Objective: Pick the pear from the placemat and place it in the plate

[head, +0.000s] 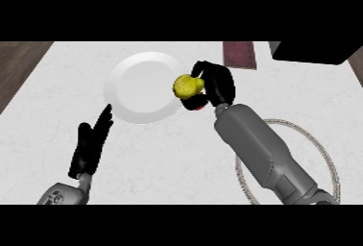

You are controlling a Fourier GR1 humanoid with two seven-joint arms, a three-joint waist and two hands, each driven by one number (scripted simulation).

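Note:
A yellow pear (188, 86) is held in my right hand (215, 85), whose fingers and thumb curl round it. The hand hovers at the right rim of the white plate (138, 89), with the pear over that edge. The round pale placemat (322, 153) with a rope-like border lies at the lower right, partly hidden under my right forearm. My left hand (90, 144) stands open at the lower left, fingers straight and pointing towards the plate's lower left rim.
A dark red rectangular object (239, 54) lies at the back, right of the plate. A black box (312, 52) sits in the back right corner. Dark wood floor shows beyond the white counter's left edge (21, 81).

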